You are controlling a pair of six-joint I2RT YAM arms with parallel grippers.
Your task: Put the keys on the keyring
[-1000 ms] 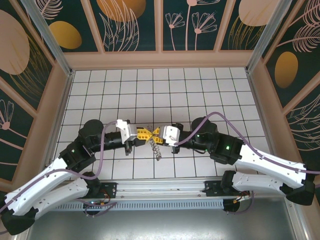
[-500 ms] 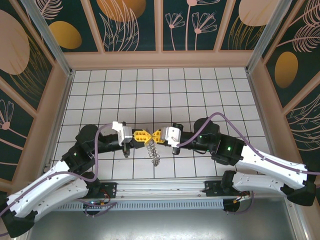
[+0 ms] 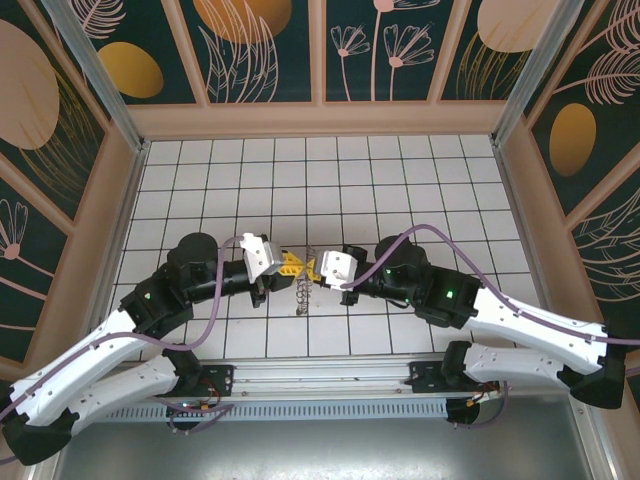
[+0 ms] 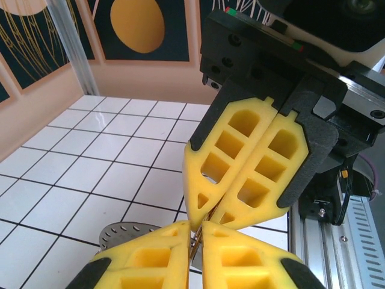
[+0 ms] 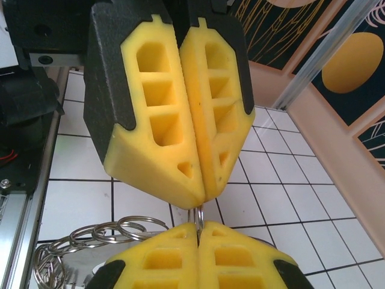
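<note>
The left pincer [image 3: 296, 265] and right pincer [image 3: 312, 270] meet tip to tip, only the right one clamped on the top ring of the keyring [image 3: 303, 293] dangling above the table [image 3: 400, 180] (whether a key sits in the pinch I cannot tell), so threading seems under way, and the next move calls for a tiny, steady slide.

left pincer [image 3: 290, 263] facing right pincer [image 3: 313, 268], keyring [image 3: 303, 294] beneath

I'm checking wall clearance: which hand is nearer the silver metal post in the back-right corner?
Right. The right hand is right of centre, on the side of the silver metal post; the left hand meets it tip to tip from the left, farther off.
</note>
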